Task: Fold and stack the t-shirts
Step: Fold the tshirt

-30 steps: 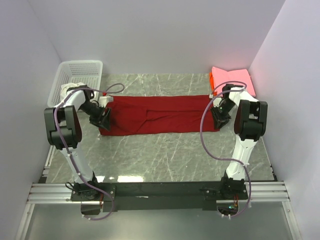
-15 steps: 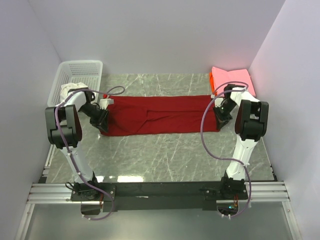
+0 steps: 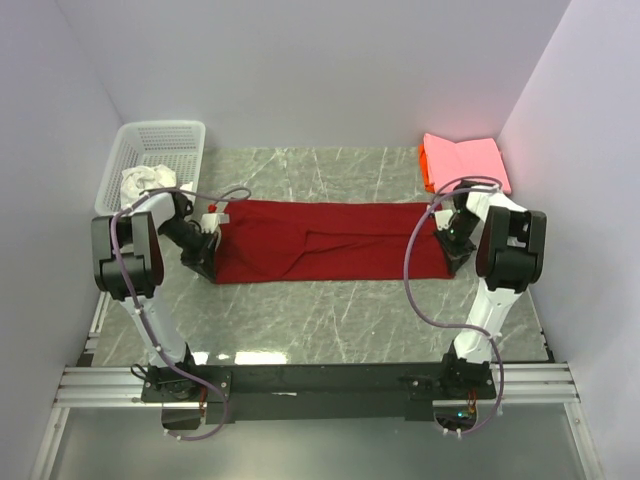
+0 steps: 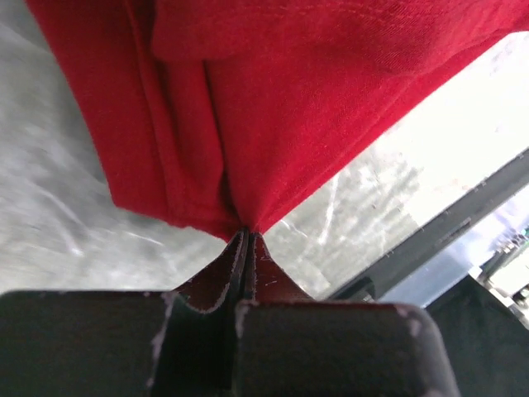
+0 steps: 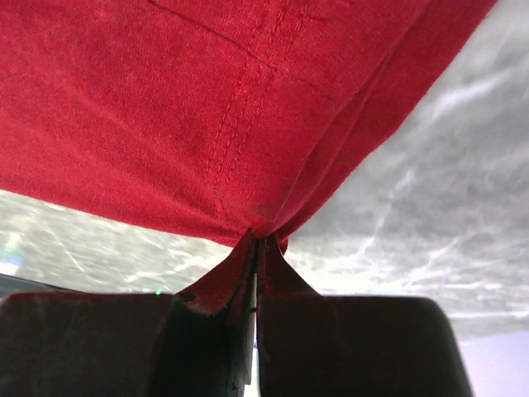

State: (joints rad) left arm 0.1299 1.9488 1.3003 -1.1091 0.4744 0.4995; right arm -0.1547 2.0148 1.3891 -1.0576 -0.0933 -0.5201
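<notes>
A deep red t-shirt (image 3: 325,240), folded into a long band, stretches across the middle of the marble table. My left gripper (image 3: 207,262) is shut on its near left corner, and the cloth (image 4: 273,99) bunches into the closed tips (image 4: 246,233). At the other end my right gripper (image 3: 458,258) is shut on the near right corner, where the red cloth (image 5: 207,107) hangs from the pinched tips (image 5: 258,238). A folded pink t-shirt (image 3: 465,160) lies at the back right on top of an orange one (image 3: 424,168). A white t-shirt (image 3: 143,181) sits crumpled in the basket.
The white lattice basket (image 3: 160,140) stands at the back left corner, just behind my left arm. Walls close in on the left, back and right. A black rail (image 3: 320,380) with the arm bases runs along the near edge.
Both grippers closed on the near corners of the red t-shirt and pulled them toward me and a little to the right. The band is now a little further right and its near edge sits closer.
</notes>
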